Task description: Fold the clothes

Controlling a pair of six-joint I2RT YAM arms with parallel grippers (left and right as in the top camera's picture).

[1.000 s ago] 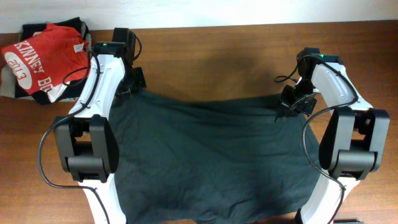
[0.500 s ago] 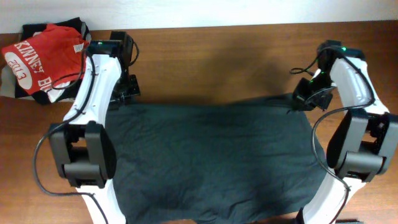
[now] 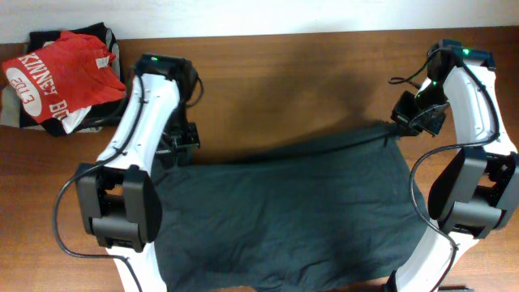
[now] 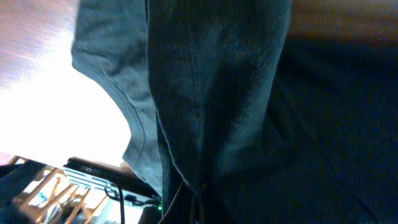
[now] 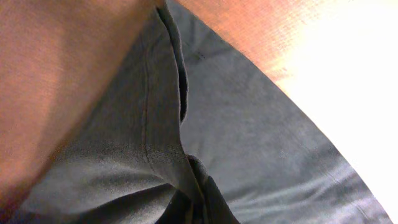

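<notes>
The black T-shirt (image 3: 284, 211) lies spread across the table, plain side up, its white letters hidden. My left gripper (image 3: 177, 148) is shut on its far left corner and holds that corner raised. My right gripper (image 3: 399, 126) is shut on its far right corner, also raised. The far edge hangs stretched between the two grippers. In the left wrist view the dark fabric (image 4: 211, 93) hangs bunched from the jaws. In the right wrist view a fold of the shirt (image 5: 180, 149) runs into the jaws.
A red T-shirt with white lettering (image 3: 61, 73) lies on a pile of dark clothes at the far left corner. The brown wooden table (image 3: 284, 81) shows bare beyond the shirt. The arm bases stand at the front left and front right.
Both grippers have kept hold of the shirt's far corners. The left has moved towards the front, the right has moved outward and farther back. The far edge has shifted with them.
</notes>
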